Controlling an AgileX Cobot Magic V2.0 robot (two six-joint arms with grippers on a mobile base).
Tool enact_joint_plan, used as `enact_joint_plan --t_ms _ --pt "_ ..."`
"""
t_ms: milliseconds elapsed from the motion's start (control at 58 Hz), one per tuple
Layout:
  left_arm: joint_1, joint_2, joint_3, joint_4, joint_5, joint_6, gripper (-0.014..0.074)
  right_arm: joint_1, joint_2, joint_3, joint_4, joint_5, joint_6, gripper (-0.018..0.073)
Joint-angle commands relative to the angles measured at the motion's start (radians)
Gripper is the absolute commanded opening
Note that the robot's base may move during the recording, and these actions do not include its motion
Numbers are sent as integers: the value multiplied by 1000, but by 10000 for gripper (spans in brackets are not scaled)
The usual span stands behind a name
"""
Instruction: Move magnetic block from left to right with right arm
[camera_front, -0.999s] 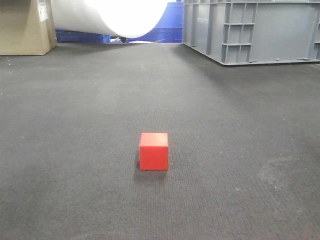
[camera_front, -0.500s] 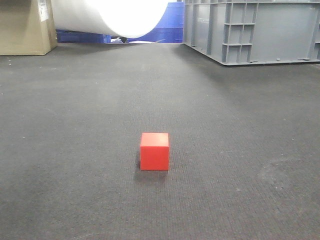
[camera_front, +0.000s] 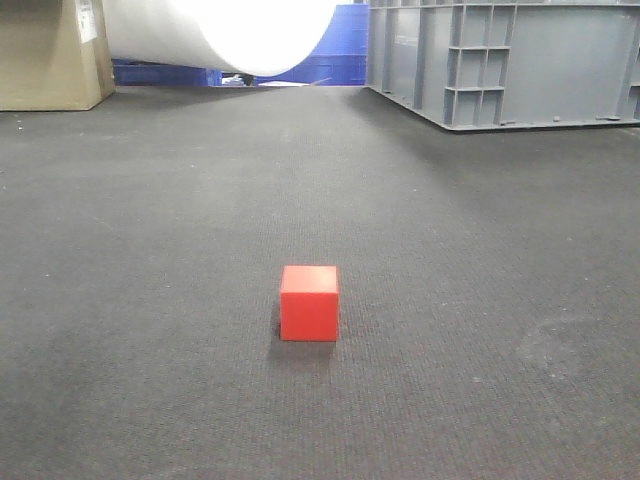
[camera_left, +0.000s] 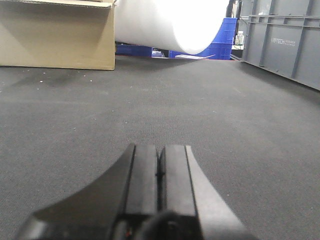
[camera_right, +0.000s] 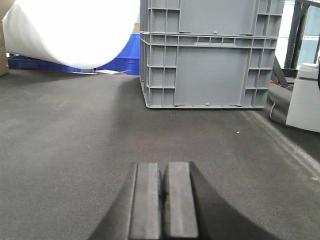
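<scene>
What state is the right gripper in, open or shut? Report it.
Shut. In the right wrist view the right gripper has its two dark fingers pressed together with only a thin seam between them, nothing held.

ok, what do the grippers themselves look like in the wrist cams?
The two match. The left gripper has two flat, rectangular black fingers on a curved matte-black body. The right gripper has the same dark slab-like fingers. No cables or markings are visible. The arms themselves are out of frame.
</scene>
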Motion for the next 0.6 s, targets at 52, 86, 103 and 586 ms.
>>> enact_joint_plan --t_ms 52,86,103,586 --pt "-5 -8 9 -7 -85 -9 -117 -6 -21 1 -10 -97 -9 55" --pt "-5 -8 9 -7 -85 -9 -117 -6 -21 1 -10 -97 -9 55" --pt "-5 -8 9 -7 -85 -9 -117 -6 -21 1 -10 -97 -9 55" --pt "-5 -8 9 -7 -85 -9 -117 -6 -21 1 -10 -97 -9 55"
